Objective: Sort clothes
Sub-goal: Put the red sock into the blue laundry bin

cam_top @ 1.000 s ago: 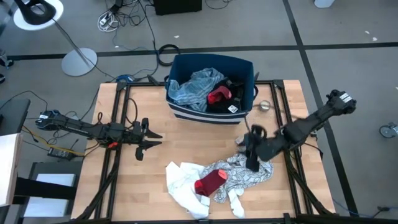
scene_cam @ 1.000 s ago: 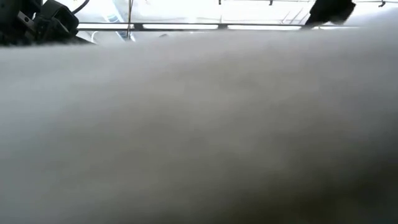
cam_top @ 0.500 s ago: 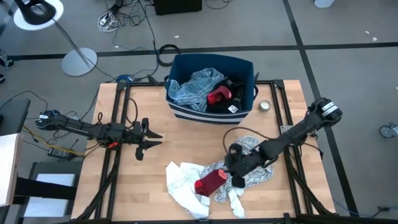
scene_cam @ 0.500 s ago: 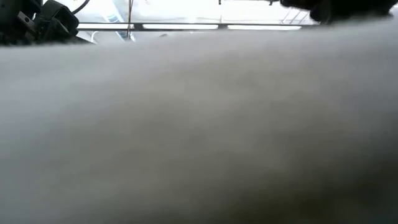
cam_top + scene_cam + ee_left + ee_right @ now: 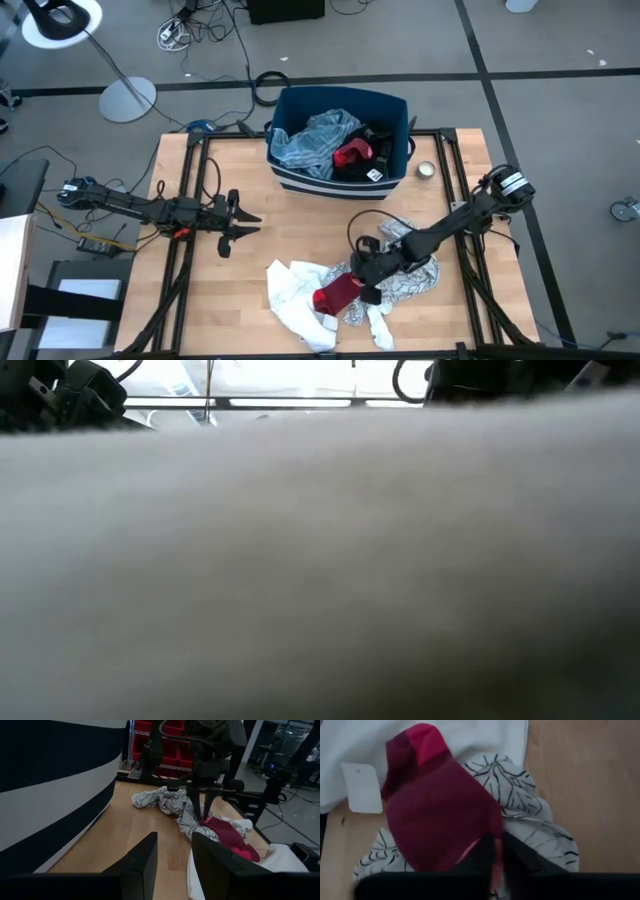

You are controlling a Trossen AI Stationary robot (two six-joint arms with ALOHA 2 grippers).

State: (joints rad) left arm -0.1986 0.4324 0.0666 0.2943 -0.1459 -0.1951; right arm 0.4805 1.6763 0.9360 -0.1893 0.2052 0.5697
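A dark red garment (image 5: 338,292) lies on a pile near the table's front, on top of a white garment (image 5: 292,292) and a black-and-white patterned one (image 5: 408,277). My right gripper (image 5: 363,288) stands at the red garment's right edge, fingers pointing down, shut on it; it also shows in the left wrist view (image 5: 206,816). My left gripper (image 5: 243,224) is open and empty, level above the table's left half. The dark blue striped bin (image 5: 340,178) at the far edge holds blue striped, red and black clothes. Pale cloth close to the lens fills the low view. My right gripper pinches an edge of the dark red garment (image 5: 490,851) between its two fingers, which come from above and point down. The garment lies spread on the patterned and white garments, resting on the pile (image 5: 222,831).
A small round silver thing (image 5: 426,170) lies to the right of the bin. Black frame rails (image 5: 190,200) run along the table's left and right sides. Bare wood (image 5: 300,225) lies between the bin and the pile.
My right gripper has moved toward the table's left and near edge, from beside the patterned garment to the dark red garment's edge, and come down onto it. The garments have stayed in place.
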